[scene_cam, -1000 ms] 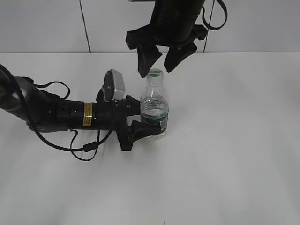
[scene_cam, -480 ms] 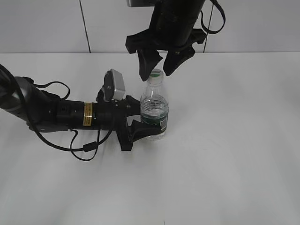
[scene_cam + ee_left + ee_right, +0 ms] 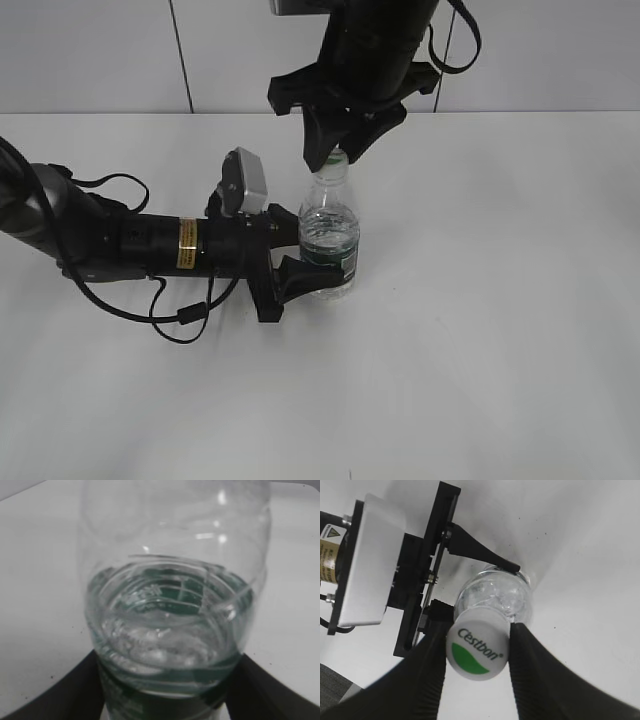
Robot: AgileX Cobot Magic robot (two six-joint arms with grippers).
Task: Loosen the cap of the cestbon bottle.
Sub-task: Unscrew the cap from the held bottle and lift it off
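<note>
Now the bottle [image 3: 329,238] stands upright on the white desk [image 3: 500,300], held at its green label band by the left jaws [image 3: 300,262], one finger on each side of it. Above it the right jaws [image 3: 476,652] have their two fingers [image 3: 432,675] pressed against opposite sides of the white cap [image 3: 477,651]. From the outside camera the cap is mostly hidden behind the right fingers, so its seating on the neck is hard to judge.
</note>
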